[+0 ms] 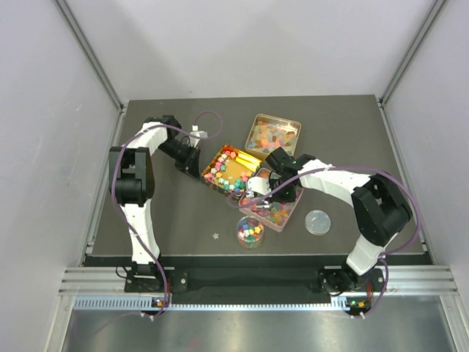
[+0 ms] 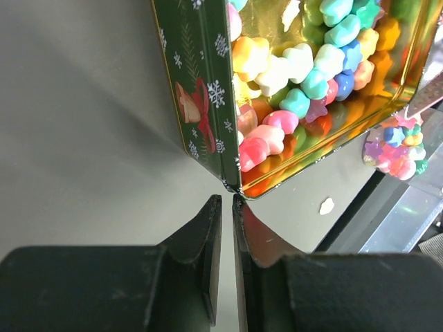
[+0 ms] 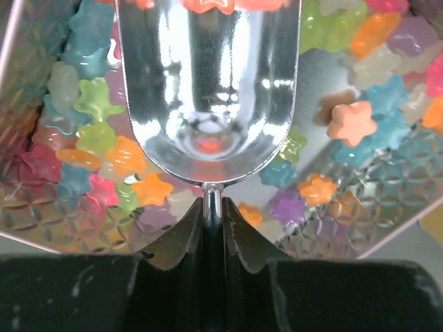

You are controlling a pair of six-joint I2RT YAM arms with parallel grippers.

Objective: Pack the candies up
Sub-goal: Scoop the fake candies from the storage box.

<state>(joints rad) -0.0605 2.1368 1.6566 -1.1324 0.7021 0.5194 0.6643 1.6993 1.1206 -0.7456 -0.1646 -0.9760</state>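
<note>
Opaque star candies (image 2: 297,76) fill a gold-lined green Christmas tin (image 1: 231,170). My left gripper (image 2: 227,198) is at the tin's near corner (image 2: 208,104), its jaws drawn to a thin slit with the corner rim pinched at the tips. My right gripper (image 3: 213,200) is shut on the thin handle of a shiny metal scoop (image 3: 208,90). The scoop's bowl holds a few orange-red candies and hangs over translucent star candies (image 3: 90,138) in a pink tin (image 1: 275,202). A small clear jar (image 1: 250,232) holds mixed candies.
A gold tin (image 1: 272,134) of translucent candies sits at the back right. A round clear lid (image 1: 317,221) lies right of the jar. One stray candy (image 1: 216,236) lies on the dark table near the front.
</note>
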